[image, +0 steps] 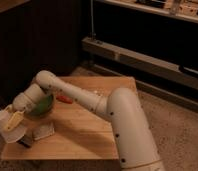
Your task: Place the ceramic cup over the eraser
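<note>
A: Where is the plain white ceramic cup?

B: At the left edge of the wooden counter, tipped, pinched by the tool.

A: And the small dark eraser block?

B: Just below the cup, beside 1 pale grey flat piece.

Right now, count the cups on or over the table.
1. The ceramic cup is in the hand at the table's front-left corner, just above the eraser. The arm may hide others.
</note>
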Controlling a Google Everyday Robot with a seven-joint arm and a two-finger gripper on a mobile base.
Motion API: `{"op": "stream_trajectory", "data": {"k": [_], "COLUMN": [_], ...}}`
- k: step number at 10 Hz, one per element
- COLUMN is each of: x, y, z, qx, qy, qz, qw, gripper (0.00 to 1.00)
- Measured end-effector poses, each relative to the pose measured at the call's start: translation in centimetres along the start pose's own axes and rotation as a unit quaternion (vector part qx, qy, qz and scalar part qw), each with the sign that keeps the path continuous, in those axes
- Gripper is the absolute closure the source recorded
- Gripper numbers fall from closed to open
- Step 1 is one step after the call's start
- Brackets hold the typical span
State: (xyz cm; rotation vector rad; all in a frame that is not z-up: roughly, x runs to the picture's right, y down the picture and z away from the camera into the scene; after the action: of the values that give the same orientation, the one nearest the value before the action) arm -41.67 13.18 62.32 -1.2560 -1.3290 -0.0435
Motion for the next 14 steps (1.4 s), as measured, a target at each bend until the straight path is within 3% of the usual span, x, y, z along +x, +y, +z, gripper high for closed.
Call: {"op": "stream_trajectory", "data": {"k": [5, 6, 14], "x": [-0.4, -0.3, -0.1], "y": [-1.0, -0.9, 0.2], "z": [-0.1, -0.1, -0.8], "qx": [-0.002, -0.002, 0.000], "qy": [0.015, 0.013, 0.012], "qz": [0.013, 0.014, 0.011], "qw": [0.9998, 0.9998, 0.9999], "gripper": [0.88, 0.84, 0.06]}}
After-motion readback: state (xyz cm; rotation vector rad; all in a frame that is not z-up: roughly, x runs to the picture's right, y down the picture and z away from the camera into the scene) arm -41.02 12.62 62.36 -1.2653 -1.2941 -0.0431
